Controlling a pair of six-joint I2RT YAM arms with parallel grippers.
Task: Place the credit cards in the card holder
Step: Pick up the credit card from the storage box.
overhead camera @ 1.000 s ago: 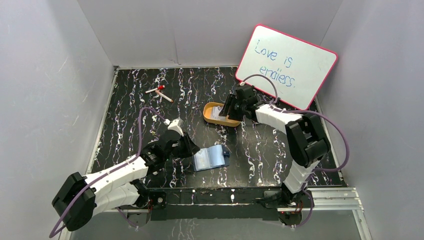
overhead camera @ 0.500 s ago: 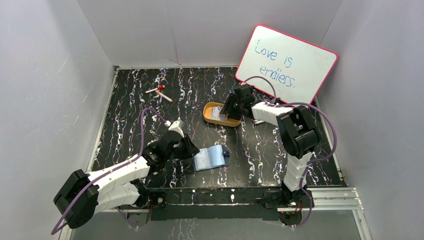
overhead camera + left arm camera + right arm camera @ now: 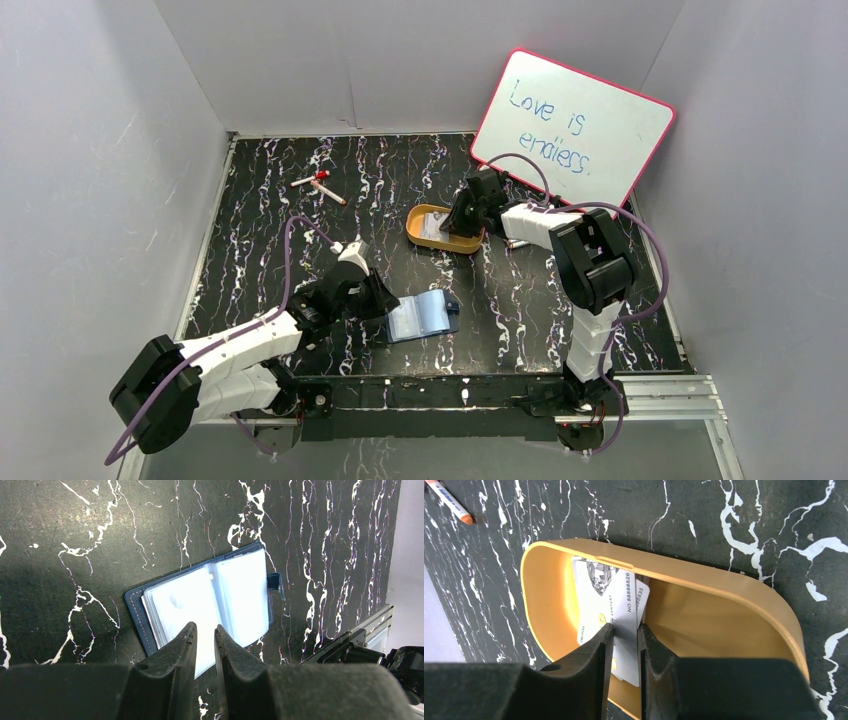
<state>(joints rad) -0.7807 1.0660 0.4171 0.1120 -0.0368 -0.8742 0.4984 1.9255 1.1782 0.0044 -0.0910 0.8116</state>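
Observation:
The navy card holder [image 3: 423, 315] lies open on the black marbled table, its clear sleeves [image 3: 215, 595] facing up. My left gripper [image 3: 378, 300] hovers at the holder's left page; in the left wrist view its jaws [image 3: 205, 627] stand a narrow gap apart with nothing between them. Pale credit cards [image 3: 611, 595] lie stacked in the orange tray [image 3: 704, 575]. My right gripper [image 3: 624, 626] reaches into that tray, and its two fingers stand a little apart at the top card's right edge. From above, the cards [image 3: 433, 229] show as a pale patch beside the right gripper [image 3: 455, 225].
A red-capped marker [image 3: 320, 185] lies at the back left. A pink-framed whiteboard [image 3: 570, 130] leans against the back right wall, close behind the right arm. White walls close in on three sides. The holder's snap tab [image 3: 275, 582] sticks out on its right edge.
The right gripper's jaws have narrowed at the card's edge in the tray but still stand apart, and its forearm has swung slightly nearer the tray. The left arm and the card holder have stayed put.

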